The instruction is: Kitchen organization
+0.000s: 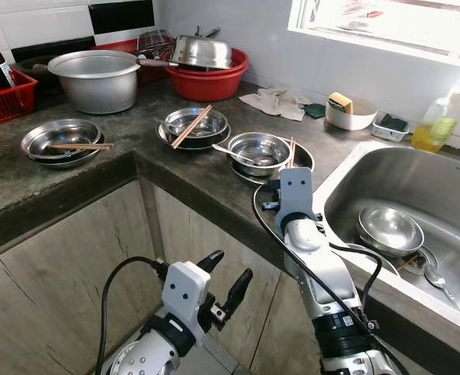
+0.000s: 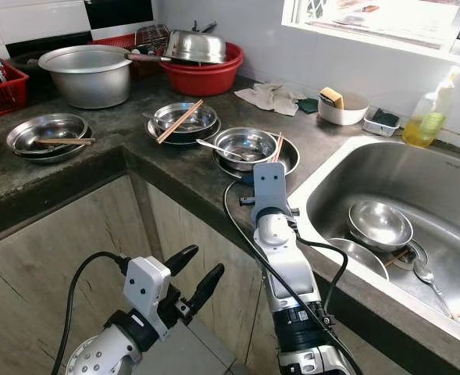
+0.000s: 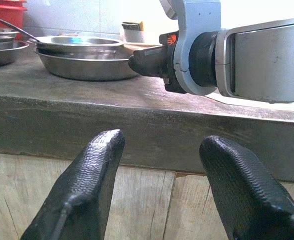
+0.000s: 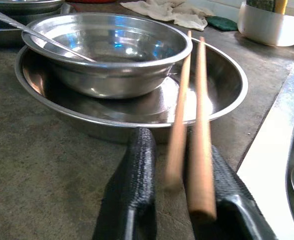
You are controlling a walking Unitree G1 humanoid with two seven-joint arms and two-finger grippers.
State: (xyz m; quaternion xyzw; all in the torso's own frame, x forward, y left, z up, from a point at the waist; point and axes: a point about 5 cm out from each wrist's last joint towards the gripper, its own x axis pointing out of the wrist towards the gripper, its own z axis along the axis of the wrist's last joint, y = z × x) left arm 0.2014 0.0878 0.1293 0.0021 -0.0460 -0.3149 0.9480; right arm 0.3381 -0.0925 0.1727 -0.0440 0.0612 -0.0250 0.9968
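A pair of wooden chopsticks [image 4: 201, 125] leans on the rim of a steel plate [image 4: 226, 75] near the counter's front edge, by the sink. In that plate sits a steel bowl [image 1: 258, 148] with a spoon in it. My right gripper [image 4: 179, 145] is at the plate's near rim, partly open around the chopsticks' near ends, one black finger on each side. One chopstick looks blurred. My left gripper [image 1: 228, 273] hangs open below the counter, in front of the cabinet doors, with nothing between its fingers.
Two more stacks of steel dishes with chopsticks [image 1: 192, 125] [image 1: 65, 141] lie further left on the counter. A big pot [image 1: 97, 78] and a red basin [image 1: 210, 78] stand behind them. The sink [image 1: 448, 180] on the right holds bowls [image 1: 390, 226] and a spoon. A soap bottle [image 1: 436, 125] stands behind it.
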